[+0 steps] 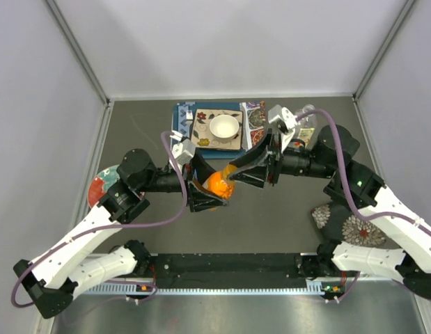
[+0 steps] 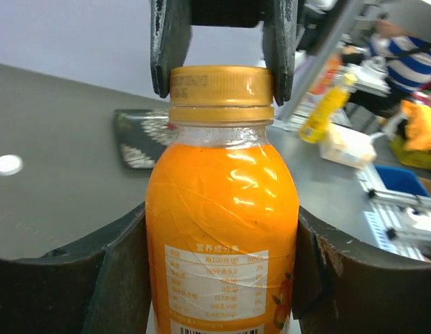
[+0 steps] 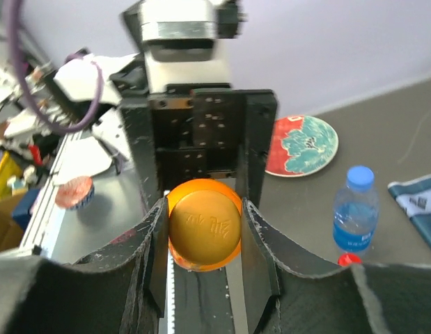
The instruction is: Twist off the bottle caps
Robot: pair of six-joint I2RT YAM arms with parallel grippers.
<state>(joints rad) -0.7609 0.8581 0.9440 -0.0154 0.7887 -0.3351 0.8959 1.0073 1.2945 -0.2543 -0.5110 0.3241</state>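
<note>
My left gripper [image 2: 222,236] clasps the orange juice bottle [image 2: 222,174] by its body; my right gripper [image 3: 203,240] pinches its orange cap [image 2: 221,87] from both sides.

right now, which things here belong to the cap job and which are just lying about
job: orange cap, orange bottle
lying about: blue cap, red cap, white bowl, red-green plate, mosaic plate, mats
</note>
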